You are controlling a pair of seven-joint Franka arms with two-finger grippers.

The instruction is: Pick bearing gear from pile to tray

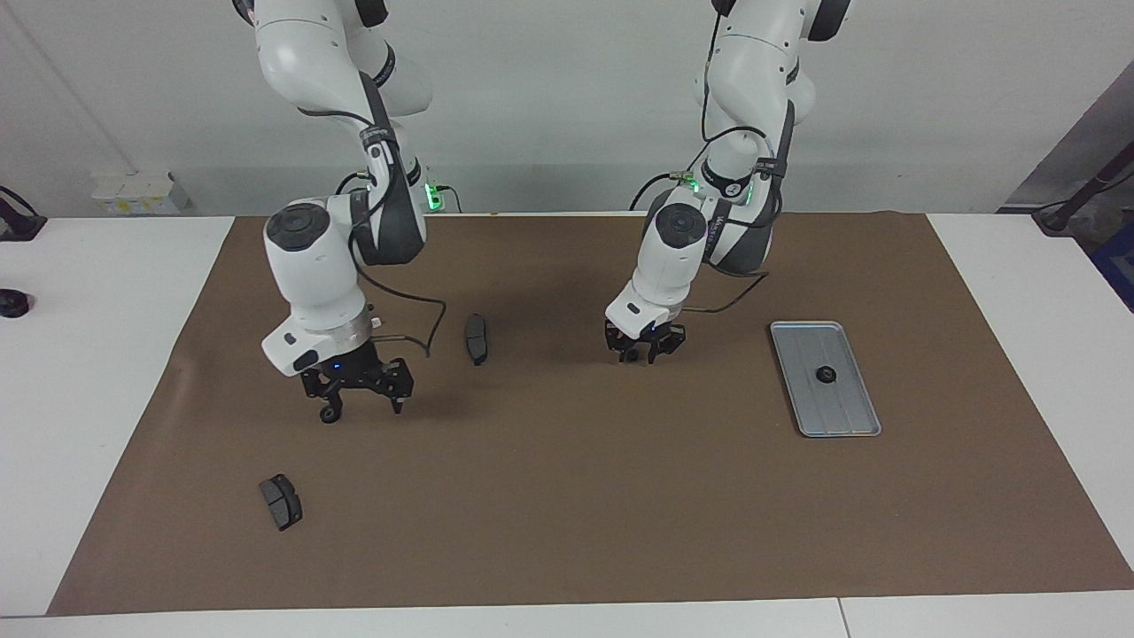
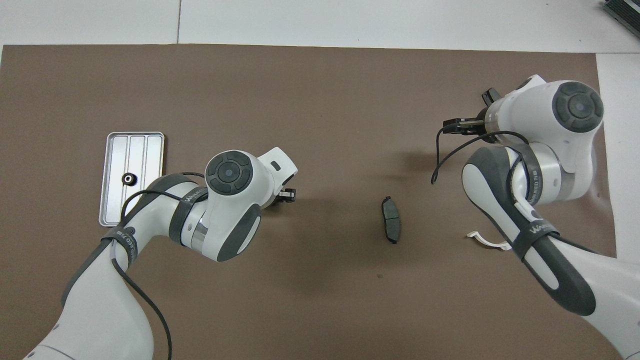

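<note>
Two small black gears are showing: the first gear (image 1: 825, 374) (image 2: 129, 178); the second gear (image 1: 330, 416). Two dark grey brake pads are lying in view: the first brake pad (image 1: 477, 338) (image 2: 391, 226); the second brake pad (image 1: 281, 501). One white half-ring bracket (image 2: 487, 241) is showing, partly covered; one silver-grey metal tray (image 1: 846, 421) (image 2: 150, 150) is lying flat; one brown mat (image 1: 567, 514) is covering the table; two white robot arms are standing: the right arm (image 1: 310, 257); the left arm (image 1: 678, 248).

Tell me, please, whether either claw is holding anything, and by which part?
The right claw is open by a gear, holding nothing. The left claw is low over the mat; any hold cannot be told.
</note>
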